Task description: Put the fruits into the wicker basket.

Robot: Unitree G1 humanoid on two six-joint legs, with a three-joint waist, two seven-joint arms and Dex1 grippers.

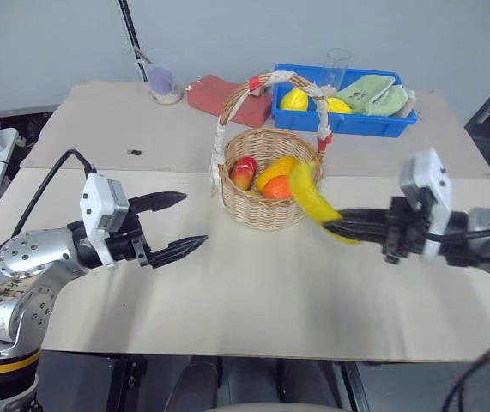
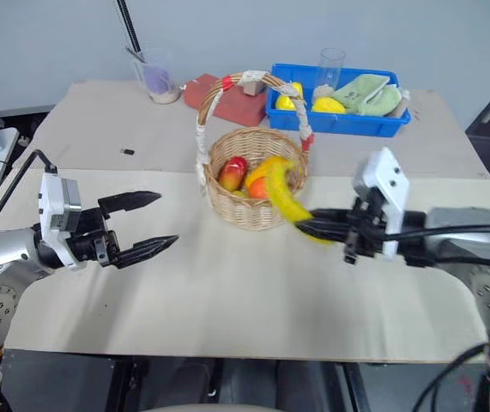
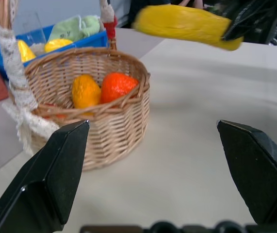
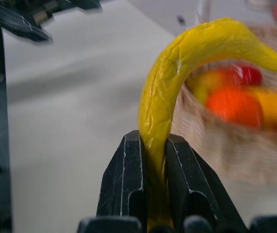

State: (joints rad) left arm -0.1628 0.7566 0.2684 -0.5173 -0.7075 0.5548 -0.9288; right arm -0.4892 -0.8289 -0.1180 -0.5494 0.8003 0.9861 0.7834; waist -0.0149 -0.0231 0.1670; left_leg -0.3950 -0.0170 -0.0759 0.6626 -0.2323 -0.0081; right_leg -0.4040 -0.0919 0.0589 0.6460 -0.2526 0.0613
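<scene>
Left eye view, far left: the left gripper (image 1: 181,225) hovers over the beige cardboard-covered table (image 1: 227,300), pointing toward the middle, its two black fingers spread wide with nothing between them. Behind it, toward the far edge, a clear plastic cup with a purple lining (image 1: 164,81) stands next to a flat red cloth (image 1: 227,96). At centre sits the round tan woven wicker basket (image 1: 266,206), its tall arched handle (image 1: 289,84) wrapped in white cloth with red tape. Inside lie the round bright orange fruit (image 1: 277,188), a red-and-yellow fruit (image 1: 243,172) and an elongated orange-yellow fruit (image 1: 272,171). The curved glossy yellow banana (image 1: 311,199) is lifted off the table, its upper end over the basket's right rim and its lower end clamped between the closed black fingers of the right gripper (image 1: 341,229), which reaches in from the right just beside the basket. The right wrist view confirms both fingers (image 4: 126,179) pressed against the banana's stem end, with the curve arching up toward the basket contents. Behind the basket to the right, a blue rectangular plastic bin (image 1: 347,122) holds yellow pear-shaped fruits (image 1: 294,99), a green cloth (image 1: 369,93) and a clear drinking glass (image 1: 335,69).
</scene>
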